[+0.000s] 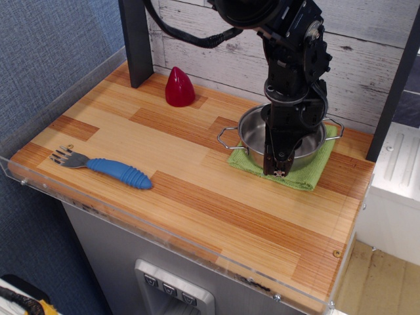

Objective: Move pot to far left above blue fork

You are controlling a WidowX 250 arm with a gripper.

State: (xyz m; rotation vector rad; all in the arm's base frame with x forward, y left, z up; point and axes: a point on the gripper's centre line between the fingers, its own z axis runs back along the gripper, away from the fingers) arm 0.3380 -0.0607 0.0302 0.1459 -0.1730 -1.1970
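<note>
In the only view, the tool (276, 169) looks pinched on the near rim of the pot (252, 134), which sits on the cloth (308, 176) far from the fork (105, 166); a rim-only hold could slip or tilt it.

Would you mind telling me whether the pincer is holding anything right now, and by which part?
The pincer sits at the near rim of the pot, which rests on the green cloth. Whether it is clamped on the rim cannot be told from this view.
</note>
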